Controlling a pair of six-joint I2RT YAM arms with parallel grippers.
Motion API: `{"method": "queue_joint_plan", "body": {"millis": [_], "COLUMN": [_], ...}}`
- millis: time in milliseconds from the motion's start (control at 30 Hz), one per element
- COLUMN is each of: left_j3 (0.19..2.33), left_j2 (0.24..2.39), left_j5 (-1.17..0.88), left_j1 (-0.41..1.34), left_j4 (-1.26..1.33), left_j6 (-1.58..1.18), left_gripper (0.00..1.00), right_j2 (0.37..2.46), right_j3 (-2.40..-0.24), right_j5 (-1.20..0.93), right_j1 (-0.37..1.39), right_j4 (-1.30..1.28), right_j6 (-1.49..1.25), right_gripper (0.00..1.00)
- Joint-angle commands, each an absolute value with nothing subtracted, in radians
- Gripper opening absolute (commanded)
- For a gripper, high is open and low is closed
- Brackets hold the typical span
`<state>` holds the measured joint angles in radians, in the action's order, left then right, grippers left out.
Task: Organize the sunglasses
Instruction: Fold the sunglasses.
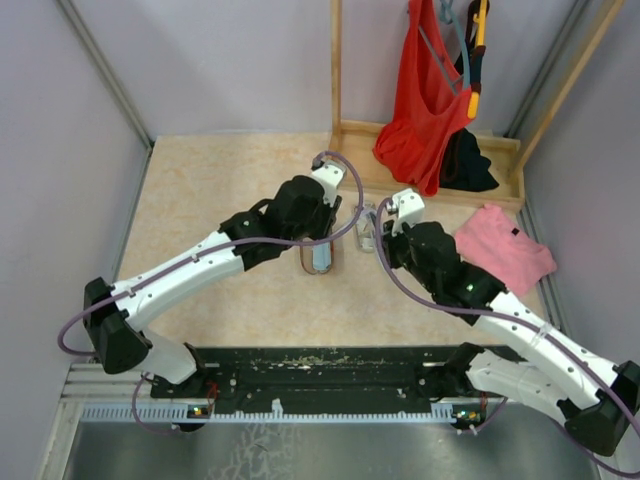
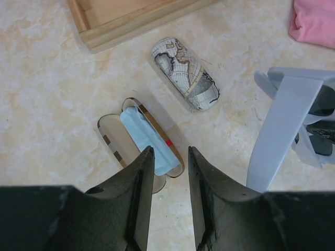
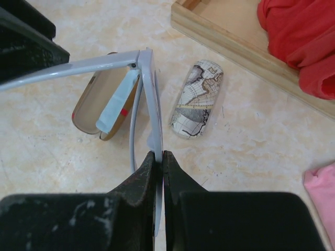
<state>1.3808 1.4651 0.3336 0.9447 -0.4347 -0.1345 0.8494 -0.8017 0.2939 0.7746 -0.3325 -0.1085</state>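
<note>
My right gripper (image 3: 158, 154) is shut on the pale-framed sunglasses (image 3: 149, 89), pinching the front frame edge-on, with one arm spread left. From above, the sunglasses (image 1: 366, 228) hang between the two wrists. The left wrist view has their pale frame (image 2: 282, 120) at the right edge. My left gripper (image 2: 170, 151) is open with nothing between its fingers, hovering high above an open brown case (image 2: 112, 138) holding a light blue cloth (image 2: 146, 138). No dark wire-framed pair shows.
A shut map-patterned case (image 2: 184, 73) lies right of the open one. A wooden tray (image 1: 500, 160) at the back right has red (image 1: 425, 90) and black clothing hanging into it. A pink cloth (image 1: 505, 250) lies right of my right arm.
</note>
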Motion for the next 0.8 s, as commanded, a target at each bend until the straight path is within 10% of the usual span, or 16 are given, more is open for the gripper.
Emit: {"method": "queue_joint_plan", "body": {"millis": [0,767], "left_j3": [1.373,1.497], "left_j2": [1.481,1.624], "left_j5": [0.310,0.352], "left_j1": [0.966,1.026], "left_j4": [-0.411,-0.411], "left_j6": [-0.147,-0.199], "left_gripper": [0.38,0.36], "right_j2": [0.860,1.008], "right_j3": [-0.871,-0.941], "right_j5": [0.354,0.348], "right_j1": [0.790,0.808], "right_j4": [-0.256,-0.199], "right_j6": [-0.136,-0.429], "right_gripper": [0.00,0.00]}}
